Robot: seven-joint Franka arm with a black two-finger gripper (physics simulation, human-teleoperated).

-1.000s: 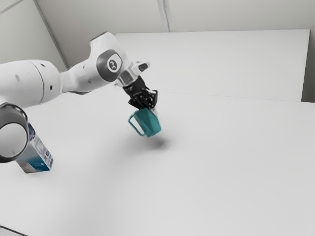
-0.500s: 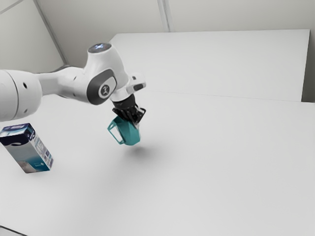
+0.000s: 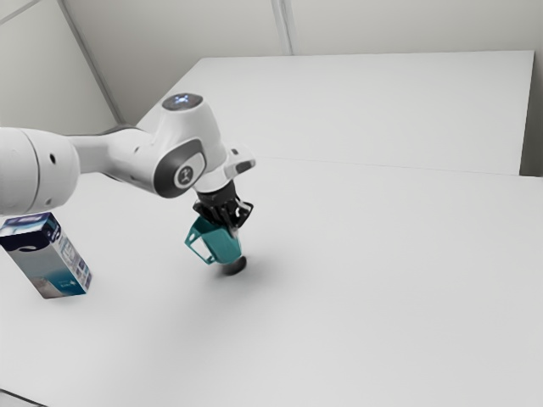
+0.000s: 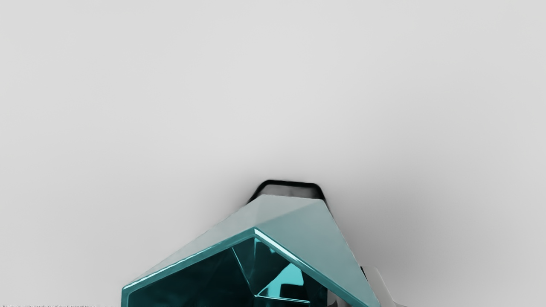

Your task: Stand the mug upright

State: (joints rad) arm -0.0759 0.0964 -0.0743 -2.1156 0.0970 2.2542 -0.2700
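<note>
The teal faceted mug [image 3: 222, 244] hangs below the black gripper [image 3: 229, 222], its handle toward the exterior view's left. It leans a little, with its mouth up toward the hand and its base just over a dark shadow; whether the base touches the table cannot be told. In the wrist view the open mouth of the mug [image 4: 294, 213] faces the camera. One finger of the gripper [image 4: 355, 296] lies outside the mug wall and the other inside the mouth, with the wall pinched between them.
A blue and white carton [image 3: 53, 261] stands on the white table [image 3: 382, 280] at the exterior view's left, near the arm's base side. Behind the table rise pale walls [image 3: 407, 25].
Over the last second the hand carried the mug toward the exterior view's left and down. In the last half second it sank further, and the shadow under the mug became darker and tighter.
</note>
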